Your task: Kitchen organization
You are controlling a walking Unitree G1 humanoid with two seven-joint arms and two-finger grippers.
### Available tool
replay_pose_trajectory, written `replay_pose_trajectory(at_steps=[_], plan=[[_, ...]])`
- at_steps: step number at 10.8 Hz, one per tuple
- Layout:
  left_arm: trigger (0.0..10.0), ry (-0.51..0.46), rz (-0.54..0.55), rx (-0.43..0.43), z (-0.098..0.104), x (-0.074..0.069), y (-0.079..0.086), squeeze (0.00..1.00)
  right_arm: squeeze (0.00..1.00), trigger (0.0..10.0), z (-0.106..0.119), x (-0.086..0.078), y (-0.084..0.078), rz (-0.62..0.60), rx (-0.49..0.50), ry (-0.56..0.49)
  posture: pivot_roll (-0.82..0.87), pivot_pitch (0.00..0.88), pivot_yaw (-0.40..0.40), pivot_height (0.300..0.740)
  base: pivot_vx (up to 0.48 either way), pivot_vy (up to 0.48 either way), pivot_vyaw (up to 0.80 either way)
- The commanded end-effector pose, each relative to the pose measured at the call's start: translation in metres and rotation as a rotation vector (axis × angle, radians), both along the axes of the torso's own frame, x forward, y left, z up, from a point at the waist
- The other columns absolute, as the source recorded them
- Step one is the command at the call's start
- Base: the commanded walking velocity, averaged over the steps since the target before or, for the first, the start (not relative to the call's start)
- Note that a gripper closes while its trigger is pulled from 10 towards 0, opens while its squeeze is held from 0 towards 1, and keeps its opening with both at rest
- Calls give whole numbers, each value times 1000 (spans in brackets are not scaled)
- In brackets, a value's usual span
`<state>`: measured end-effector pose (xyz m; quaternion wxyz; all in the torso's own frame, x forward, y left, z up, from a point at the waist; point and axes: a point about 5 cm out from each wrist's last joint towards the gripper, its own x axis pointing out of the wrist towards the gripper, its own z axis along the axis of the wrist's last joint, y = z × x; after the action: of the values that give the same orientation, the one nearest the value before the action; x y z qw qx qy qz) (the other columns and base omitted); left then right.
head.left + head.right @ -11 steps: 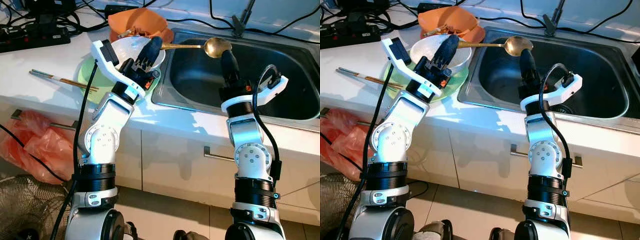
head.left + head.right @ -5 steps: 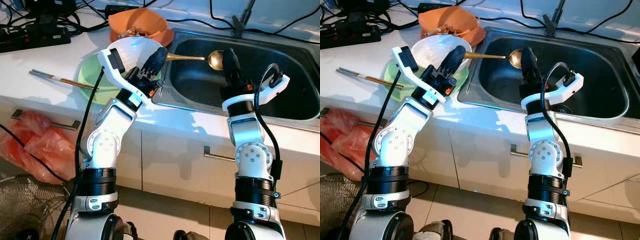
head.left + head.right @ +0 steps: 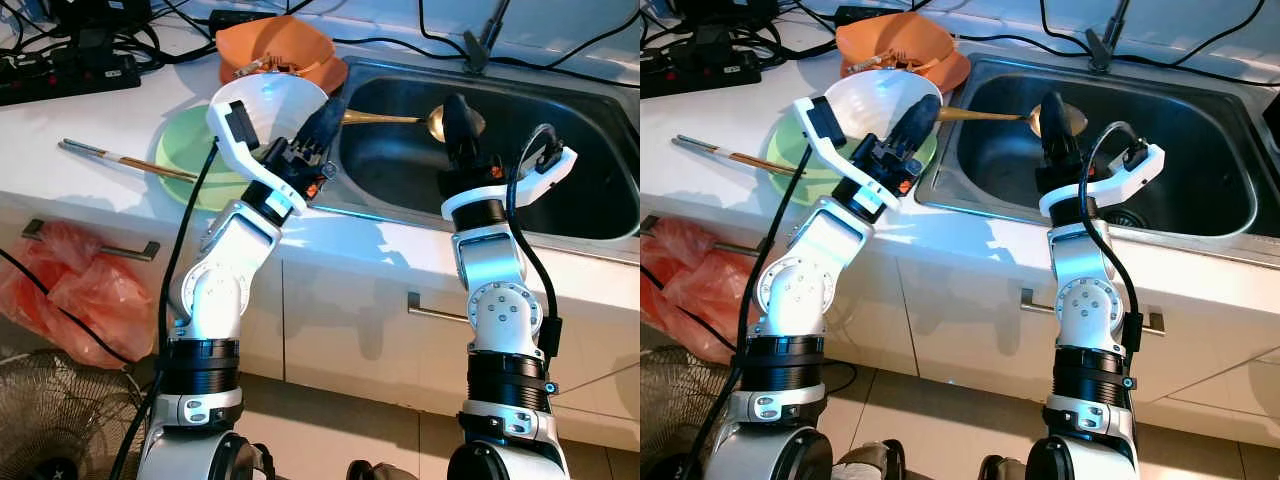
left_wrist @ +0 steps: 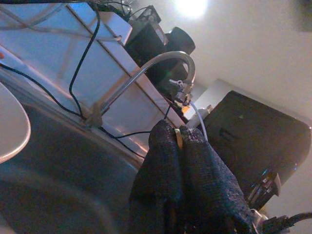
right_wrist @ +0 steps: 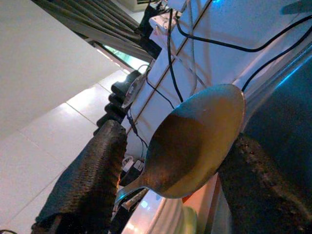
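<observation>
— What do you see at the left tool (image 3: 318,125)?

— I see its fingers pressed together on the handle of the golden spoon (image 3: 440,119), beside the tilted white bowl (image 3: 270,105). The spoon reaches over the sink (image 3: 560,160); its bowl end hangs between the spread fingers of the right tool (image 3: 456,118), and I cannot tell if they touch it.

— And the surface (image 3: 60,125)?

— A green plate (image 3: 190,150), chopsticks (image 3: 110,158) and an orange bowl (image 3: 290,42) lie there.
</observation>
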<state>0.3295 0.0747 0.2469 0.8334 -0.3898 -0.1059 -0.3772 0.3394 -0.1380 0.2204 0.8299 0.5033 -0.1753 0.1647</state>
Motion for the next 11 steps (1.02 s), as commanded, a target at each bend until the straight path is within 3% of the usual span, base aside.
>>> replay_pose_trajectory(at_steps=[1,5,9,10,11], plan=[[10000,-16,-29,0,1,-3,-5,0,0,0,2,0,0,5,14,-8,125,138,-44,740,0,0,0],[10000,-13,-18,-5,1,-2,-4,0,0,0,3,0,0,7,18,-14,125,138,-45,740,0,0,0],[10000,9,-6,64,-11,-1,-6,0,0,0,5,0,-2,3,45,-22,122,138,-42,740,0,0,0],[10000,21,3,98,-15,0,-7,1000,0,0,5,0,-3,2,55,-23,121,137,-40,740,0,0,0],[10000,37,6,114,-18,0,-8,1000,0,0,6,0,-3,1,58,-23,122,136,-40,740,0,0,0]])
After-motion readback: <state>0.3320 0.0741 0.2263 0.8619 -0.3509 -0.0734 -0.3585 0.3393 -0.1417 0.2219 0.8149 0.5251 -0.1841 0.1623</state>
